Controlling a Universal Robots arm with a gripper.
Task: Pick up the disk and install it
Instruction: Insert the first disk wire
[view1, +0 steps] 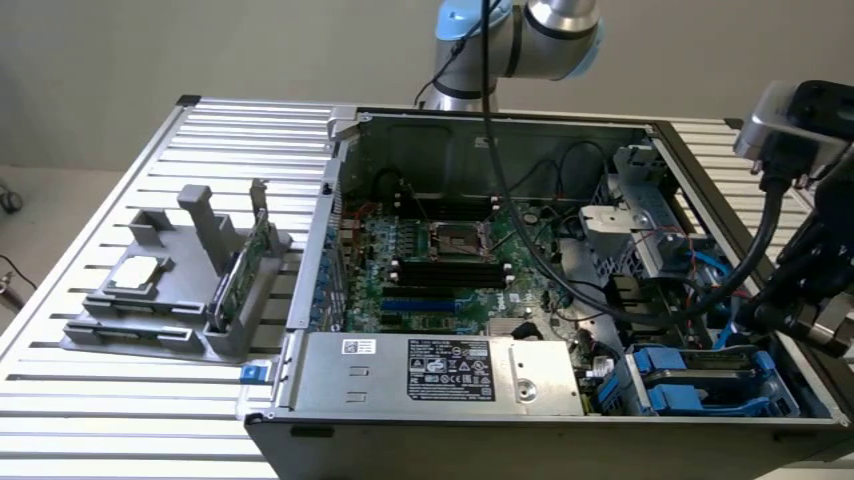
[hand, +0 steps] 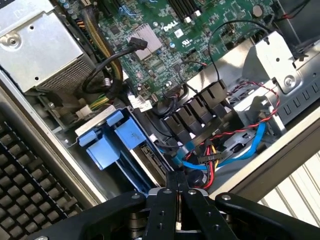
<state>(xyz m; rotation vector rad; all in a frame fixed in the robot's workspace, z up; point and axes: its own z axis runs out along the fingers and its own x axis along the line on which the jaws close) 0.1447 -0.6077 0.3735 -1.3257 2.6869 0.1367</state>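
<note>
Currently, the count stands at one arm (view1: 534, 30), one gripper (hand: 177, 177), one open computer case (view1: 534, 440), one power supply (view1: 441, 372) and one fixture (view1: 147, 335) at 9 o'clock of the case. The fixture carries one square silver chip (view1: 140, 272) and one green card (view1: 240, 275). All of these rest on one slatted table (view1: 107, 430). The gripper's fingers are pressed together with nothing between them. It is positioned over the case corner at about 4 o'clock in the exterior view. The disk (hand: 131, 135) sits in a slot in that corner, near the fingertips but apart from them. Two blue carrier tabs are visible; the drive body and its label are hidden inside the slot. The arm is cut off at 12 o'clock and the gripper body at 3 o'clock. Legible writing: "DELL" on the motherboard (hand: 165, 75). The power supply label is too small to read.
</note>
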